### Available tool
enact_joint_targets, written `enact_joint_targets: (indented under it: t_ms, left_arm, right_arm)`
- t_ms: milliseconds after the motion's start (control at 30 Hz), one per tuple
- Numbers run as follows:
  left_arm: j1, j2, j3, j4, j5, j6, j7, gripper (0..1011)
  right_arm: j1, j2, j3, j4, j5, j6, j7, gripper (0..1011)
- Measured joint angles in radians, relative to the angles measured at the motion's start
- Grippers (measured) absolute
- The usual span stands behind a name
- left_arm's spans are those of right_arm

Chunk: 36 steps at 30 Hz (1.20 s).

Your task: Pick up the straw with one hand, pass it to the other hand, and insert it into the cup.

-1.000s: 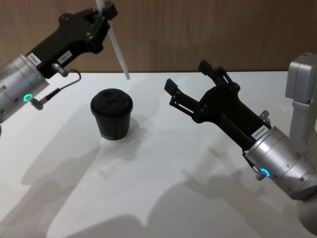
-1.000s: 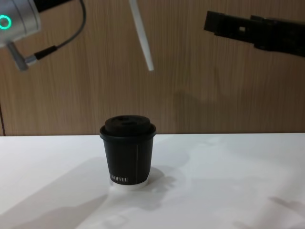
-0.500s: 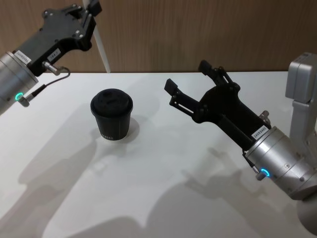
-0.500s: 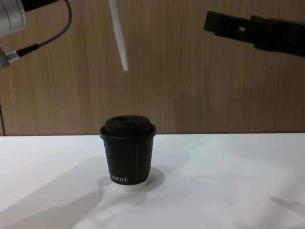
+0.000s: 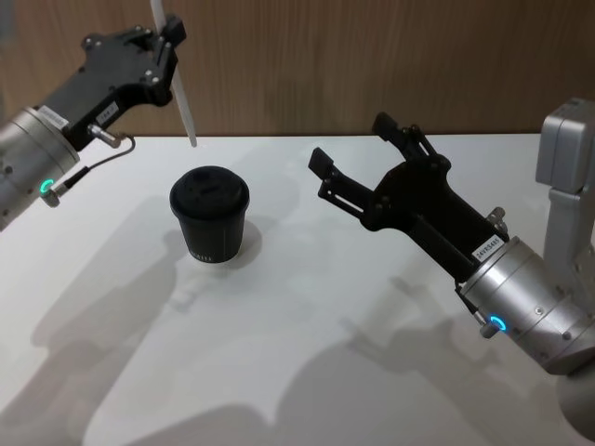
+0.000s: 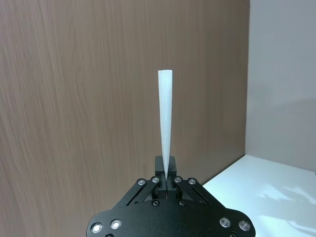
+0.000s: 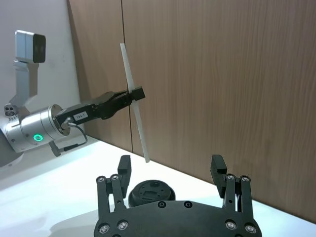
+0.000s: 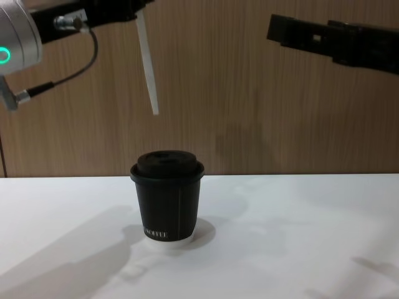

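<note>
— Lower now, isn't it? That straw (image 8: pixel 147 68) has dropped closer to the cup (image 8: pixel 167 196).

— Yes, the left claw (image 5: pixel 164 46) is clamped on the thin white tube, its tip hanging above the ribbed black cup's lid.

— And the right claw (image 5: pixel 361 158)?

— Spread wide over the white desk (image 5: pixel 307 325), well apart.

Lab-like test bench: bare white table (image 5: pixel 279 353), wood-panel wall (image 5: pixel 372 65).

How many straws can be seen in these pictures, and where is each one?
1. The straw is held near its middle in the shut left claw, hanging almost upright in the air above the cup, its lower tip clear of the lid.
</note>
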Motion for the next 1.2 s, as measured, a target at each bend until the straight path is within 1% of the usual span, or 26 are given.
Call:
enact_joint_targets:
  t_ms: [467,1200]
  left_arm:
    - [-0.016,-0.031,0.010,0.051,0.030,0.022,0.017,1]
    - [-0.017,-0.057,0.008,0.079,0.044,0.054,0.022,2]
  right_arm:
    - [0.000,0.000,0.000,0.000,0.000,0.000,0.000,1001]
    - [0.000,0.000,0.000,0.000,0.000,0.000,0.000,1001]
